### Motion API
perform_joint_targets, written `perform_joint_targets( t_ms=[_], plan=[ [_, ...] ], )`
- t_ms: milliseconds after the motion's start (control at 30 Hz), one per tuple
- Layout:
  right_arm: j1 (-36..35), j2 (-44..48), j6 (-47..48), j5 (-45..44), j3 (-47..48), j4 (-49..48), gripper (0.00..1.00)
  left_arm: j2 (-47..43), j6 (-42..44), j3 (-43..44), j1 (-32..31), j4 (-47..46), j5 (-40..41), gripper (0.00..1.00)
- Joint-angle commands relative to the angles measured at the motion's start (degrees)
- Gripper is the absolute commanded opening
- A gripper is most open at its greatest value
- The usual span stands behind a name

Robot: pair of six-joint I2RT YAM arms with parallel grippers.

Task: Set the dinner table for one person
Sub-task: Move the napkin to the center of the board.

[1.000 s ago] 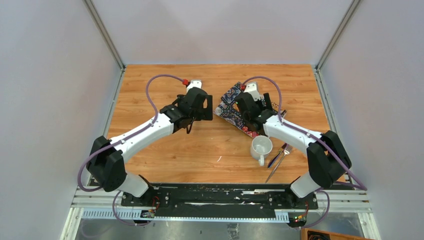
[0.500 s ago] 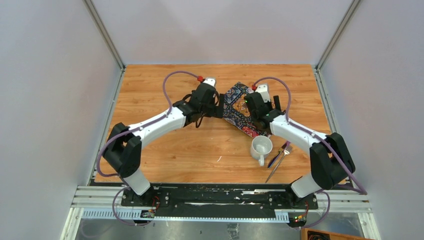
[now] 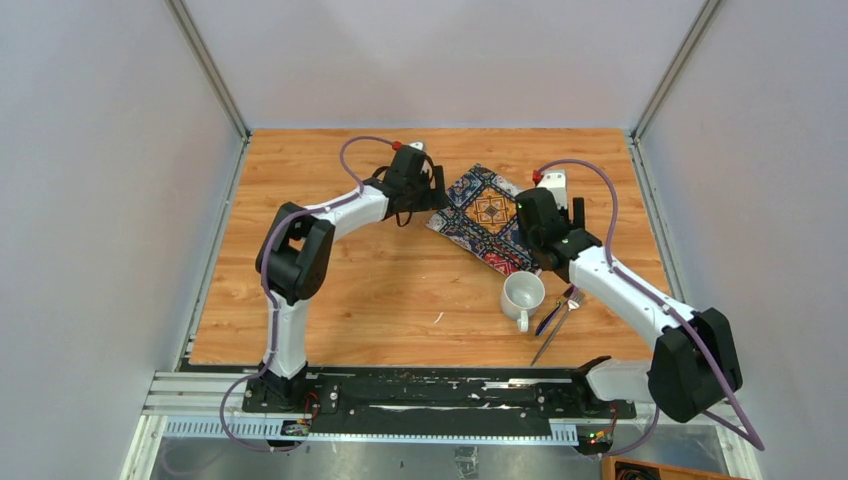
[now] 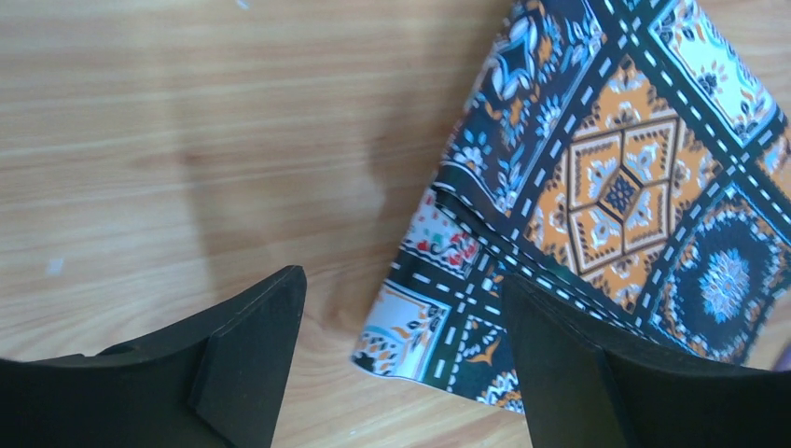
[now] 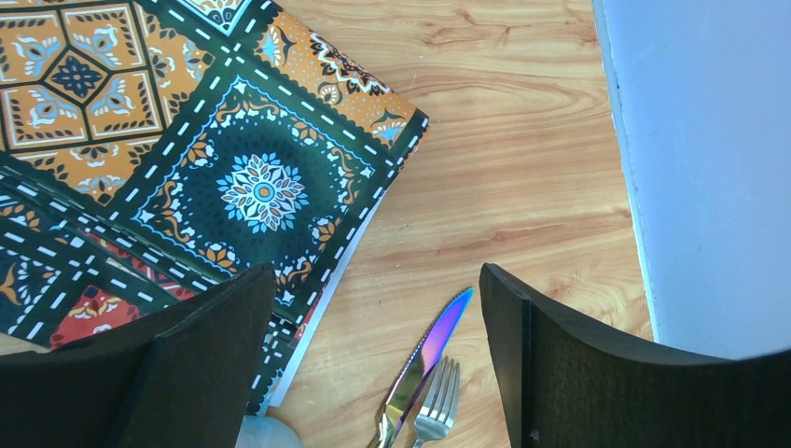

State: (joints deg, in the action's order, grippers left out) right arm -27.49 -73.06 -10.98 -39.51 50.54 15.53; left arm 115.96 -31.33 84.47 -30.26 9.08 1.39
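**Inspector:** Wood-grain planks of the dinner table [image 3: 330,270] lie under everything. What has changed?

**Assistant:** Both arms have shifted. The left gripper [image 4: 401,280] has swung over to the left corner of the placemat [image 3: 487,215]. The right gripper [image 5: 376,271] has drawn back to its right edge, so the cloth now shows uncovered from above.

**Inspector:** Jaws?

**Assistant:** Apart on both, holding nothing. The placemat lies askew, and I judge they are lining up to grip and square it. The mug [image 3: 522,295], knife [image 5: 424,359] and fork [image 5: 438,406] have not moved.
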Motion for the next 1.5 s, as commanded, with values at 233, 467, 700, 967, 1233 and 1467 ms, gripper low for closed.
perform_joint_targets(
  t_ms=[233, 467, 700, 967, 1233, 1467],
  plan=[
    [0.8, 3.4, -1.4, 1.8, -1.5, 3.7, 0.85, 4.5, -4.6, 2.2, -0.8, -5.4, -13.0, 0.71],
    [0.8, 3.3, -1.9, 2.1, -2.0, 3.9, 0.84, 7.2, -5.4, 2.1, -1.1, -6.4, -16.1, 0.43],
    [0.8, 4.0, -2.2, 2.4, -2.7, 4.2, 0.83, 9.4, -4.1, 4.7, -1.4, -4.8, -16.0, 0.46],
    [0.9, 2.7, -2.6, 2.8, -2.6, 4.2, 0.83, 3.1, 0.8, 4.7, -2.2, -1.2, -7.0, 0.81],
    [0.8, 2.2, -2.7, 2.9, -2.5, 4.2, 0.83, 2.3, 3.9, 7.0, -2.1, 0.9, -1.5, 0.81],
    [0.8, 3.4, -2.1, 2.7, -2.6, 4.5, 0.83, 9.6, 6.1, 17.0, -1.7, 5.3, -1.6, 0.81]
  ],
)
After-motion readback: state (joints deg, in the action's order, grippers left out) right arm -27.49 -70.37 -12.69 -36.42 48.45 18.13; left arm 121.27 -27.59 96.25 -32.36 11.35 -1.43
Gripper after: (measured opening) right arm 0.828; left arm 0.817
